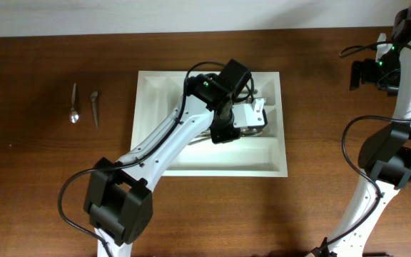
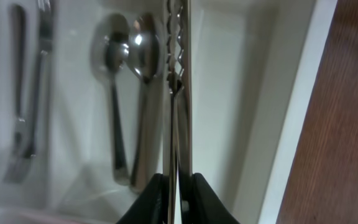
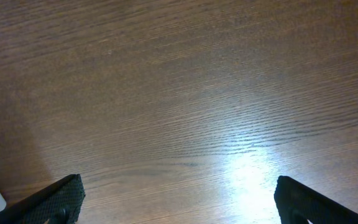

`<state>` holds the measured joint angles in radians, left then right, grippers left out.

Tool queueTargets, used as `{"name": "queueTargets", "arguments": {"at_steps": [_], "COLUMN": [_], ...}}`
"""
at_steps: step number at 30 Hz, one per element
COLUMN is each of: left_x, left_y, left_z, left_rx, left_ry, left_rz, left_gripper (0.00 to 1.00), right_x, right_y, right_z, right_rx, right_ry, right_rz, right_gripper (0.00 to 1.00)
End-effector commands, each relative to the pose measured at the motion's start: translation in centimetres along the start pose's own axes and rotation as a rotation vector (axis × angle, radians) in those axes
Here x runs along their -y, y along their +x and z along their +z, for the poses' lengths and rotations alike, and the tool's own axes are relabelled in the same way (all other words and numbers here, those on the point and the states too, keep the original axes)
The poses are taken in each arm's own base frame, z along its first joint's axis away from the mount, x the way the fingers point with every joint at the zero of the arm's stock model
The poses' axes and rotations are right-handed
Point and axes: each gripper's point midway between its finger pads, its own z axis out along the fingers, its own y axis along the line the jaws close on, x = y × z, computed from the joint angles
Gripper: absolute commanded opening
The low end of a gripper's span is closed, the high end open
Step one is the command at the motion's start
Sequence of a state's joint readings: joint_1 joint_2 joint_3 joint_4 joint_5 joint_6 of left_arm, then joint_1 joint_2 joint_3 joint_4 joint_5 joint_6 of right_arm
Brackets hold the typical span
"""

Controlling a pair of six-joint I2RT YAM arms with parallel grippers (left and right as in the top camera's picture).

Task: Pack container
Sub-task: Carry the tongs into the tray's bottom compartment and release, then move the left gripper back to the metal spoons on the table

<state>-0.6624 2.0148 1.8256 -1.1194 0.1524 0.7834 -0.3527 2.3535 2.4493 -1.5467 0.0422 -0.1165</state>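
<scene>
We see the left end effector (image 2: 179,190) clamped on metal tongs over the white cutlery tray (image 1: 227,171) at the middle of the surface (image 1: 48,185), the right end effector (image 3: 178,200) wide open off to the side; placing appears underway, with release likely next.

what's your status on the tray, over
Left gripper shut on tongs, over cutlery tray. Right gripper open above table. Spoon and one more utensil outside tray; nothing blocking.

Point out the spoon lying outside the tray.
In the overhead view, the spoon lies on the table left of the container, just left of another loose utensil.
</scene>
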Motion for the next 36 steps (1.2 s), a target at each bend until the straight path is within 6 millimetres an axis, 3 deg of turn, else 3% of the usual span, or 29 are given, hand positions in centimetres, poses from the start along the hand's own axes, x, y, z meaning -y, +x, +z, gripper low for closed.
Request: {"name": "queueTargets", "arguments": {"at_steps": [1,11,17,21,24,31,35,36], "left_x": [1.0,3.5,3.9,3.4,2.5,0.1,-2.1,-3.4], "left_y": [0.5,3.9,4.6,4.2,4.1,2.8,0.4,-0.4], "left_z": [0.2,4.4,5.3,5.4,5.4,4.2,1.4,-0.1], "left_rx": [-0.006,-0.082,-0.094,-0.076,-0.078,-0.063,0.004,0.024], "left_ry": [0.005,0.082,0.093,0.073,0.026,-0.072,-0.158,-0.214], "left_rz": [0.032,0.015,0.012,0.016,0.018,0.024,-0.042,-0.084], "left_gripper": [0.19,0.2,0.32,0.5,0.51,0.56,0.56,0.58], "right_x": [0.0,0.0,0.0,0.0,0.0,0.0,0.0,0.0], "right_y": [0.1,0.1,0.1,0.1,0.1,0.1,0.1,0.1], "right_z": [-0.1,-0.1,-0.1,-0.1,-0.1,-0.1,-0.1,-0.1], "right_rx": [0.0,0.0,0.0,0.0,0.0,0.0,0.0,0.0], "right_ry": [-0.006,-0.006,-0.006,-0.006,-0.006,-0.006,-0.006,-0.006], "right_rz": [-0.005,-0.005,-0.005,-0.005,-0.005,-0.005,-0.005,-0.005], "right_gripper": [0.99,0.99,0.99,0.99,0.99,0.99,0.99,0.99]}}
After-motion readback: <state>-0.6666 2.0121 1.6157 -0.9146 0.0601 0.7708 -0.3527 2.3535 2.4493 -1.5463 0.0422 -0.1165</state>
